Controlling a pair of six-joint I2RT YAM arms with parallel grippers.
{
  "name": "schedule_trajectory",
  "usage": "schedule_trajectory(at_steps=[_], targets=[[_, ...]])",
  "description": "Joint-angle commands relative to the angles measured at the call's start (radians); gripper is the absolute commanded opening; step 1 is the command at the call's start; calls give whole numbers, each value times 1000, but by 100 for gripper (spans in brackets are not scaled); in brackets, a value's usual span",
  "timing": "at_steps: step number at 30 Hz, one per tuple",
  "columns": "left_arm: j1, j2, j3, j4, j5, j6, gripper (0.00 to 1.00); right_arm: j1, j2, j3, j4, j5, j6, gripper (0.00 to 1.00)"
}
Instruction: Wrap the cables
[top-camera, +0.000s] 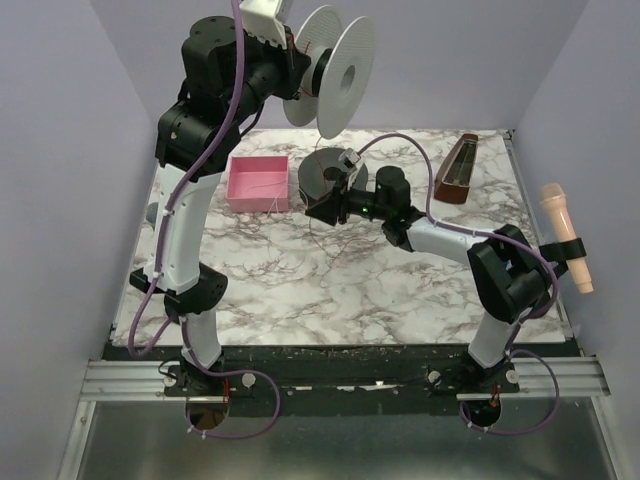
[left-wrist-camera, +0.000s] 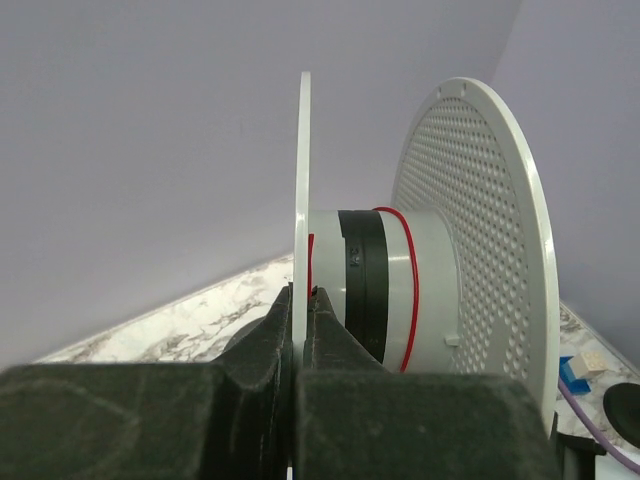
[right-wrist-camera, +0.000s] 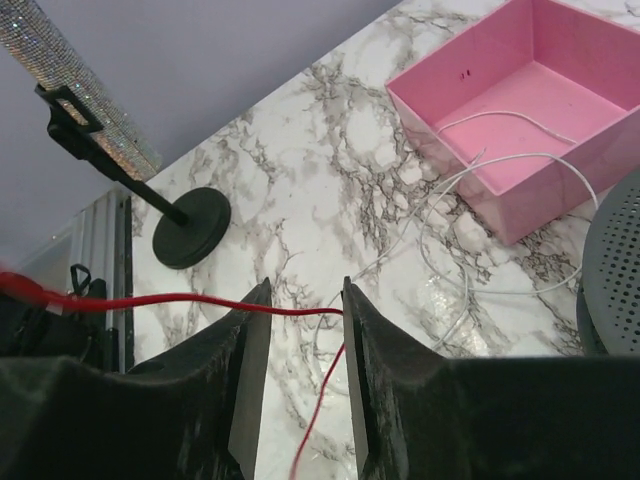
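My left gripper (top-camera: 303, 70) is raised high at the back and is shut on the thin near flange of a white spool (top-camera: 340, 70). In the left wrist view its fingers (left-wrist-camera: 335, 335) pinch that flange (left-wrist-camera: 302, 180), and red cable (left-wrist-camera: 412, 290) circles the spool's grey hub beside a black band. My right gripper (top-camera: 325, 202) hovers low over the table's middle. In the right wrist view it (right-wrist-camera: 305, 290) is open, and the thin red cable (right-wrist-camera: 180, 300) crosses from the left between the fingers, then drops down toward the table.
A pink box (top-camera: 258, 183) holds white wires (right-wrist-camera: 500, 160) that spill onto the marble. A dark grey spool (top-camera: 322, 175) lies beside it. A black stand base (right-wrist-camera: 192, 228) is at the left, a brown wedge (top-camera: 457, 170) at back right, and a pink microphone (top-camera: 565, 235) at the right edge.
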Motion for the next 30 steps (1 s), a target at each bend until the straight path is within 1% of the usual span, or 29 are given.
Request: schedule_trajectory(at_steps=[1, 6, 10, 16, 17, 18, 21, 23, 24, 26, 28, 30], targets=[[-9, -59, 71, 23, 38, 33, 0, 8, 7, -13, 49, 62, -59, 44], [-13, -67, 140, 23, 30, 70, 0, 8, -22, -31, -75, 97, -179, 49], [-15, -68, 164, 15, 20, 80, 0, 8, -49, -94, -112, 97, -243, 52], [-16, -64, 192, 20, 26, 85, 0, 9, -57, -137, -152, 154, -265, 55], [-16, -64, 196, 23, 26, 86, 0, 9, -56, -131, -161, 161, -271, 58], [-16, -62, 201, 24, 26, 86, 0, 9, -59, -128, -169, 174, -280, 64], [-16, -64, 201, 24, 29, 91, 0, 11, -68, -125, -198, 155, -332, 71], [-18, -64, 203, 24, 29, 93, 0, 11, -60, -111, -244, 139, -363, 71], [-18, -62, 206, 24, 27, 94, 0, 13, -53, -103, -273, 146, -362, 71], [-18, -61, 212, 24, 27, 94, 0, 20, -39, -103, -301, 222, -346, 71], [-18, -59, 216, 23, 27, 94, 0, 26, -34, -114, -304, 299, -265, 71], [-18, -55, 219, 24, 30, 94, 0, 26, -31, -137, -263, 315, -192, 71]])
